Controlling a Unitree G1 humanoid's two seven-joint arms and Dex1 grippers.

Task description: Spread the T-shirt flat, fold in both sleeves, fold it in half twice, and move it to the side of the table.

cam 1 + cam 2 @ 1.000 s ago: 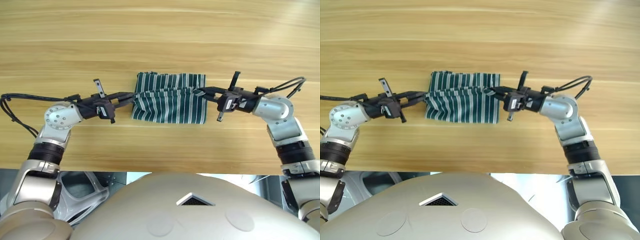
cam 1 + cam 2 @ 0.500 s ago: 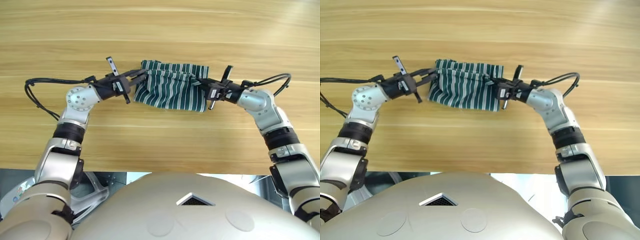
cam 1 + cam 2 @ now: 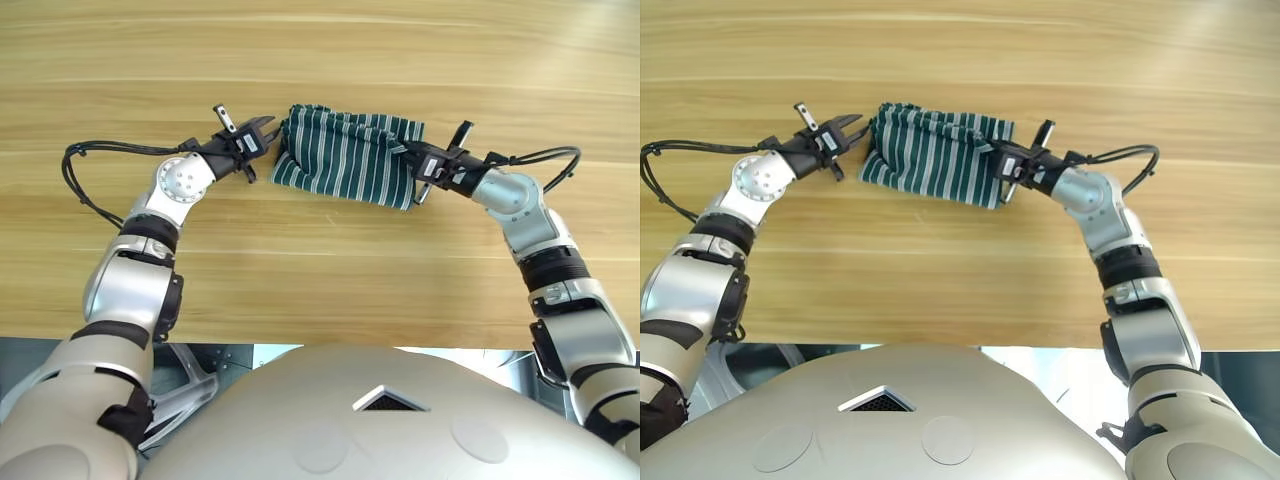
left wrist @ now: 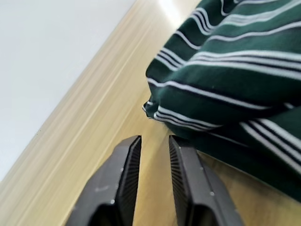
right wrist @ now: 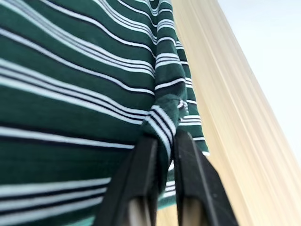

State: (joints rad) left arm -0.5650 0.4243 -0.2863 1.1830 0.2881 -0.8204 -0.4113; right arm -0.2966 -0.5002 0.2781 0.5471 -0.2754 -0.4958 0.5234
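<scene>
My right gripper (image 5: pixel 162 141) is pinching a fold at the right edge of the folded green striped T-shirt (image 3: pixel 345 155), clamped tight on the cloth. My left gripper (image 4: pixel 154 141) is sitting just beside the left edge, narrowly parted and gripping nothing. The T-shirt is lying on the desk (image 3: pixel 320 270), well back from the near edge.

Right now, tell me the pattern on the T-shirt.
The T-shirt is dark green with thin white stripes; clearest in the right wrist view.
</scene>
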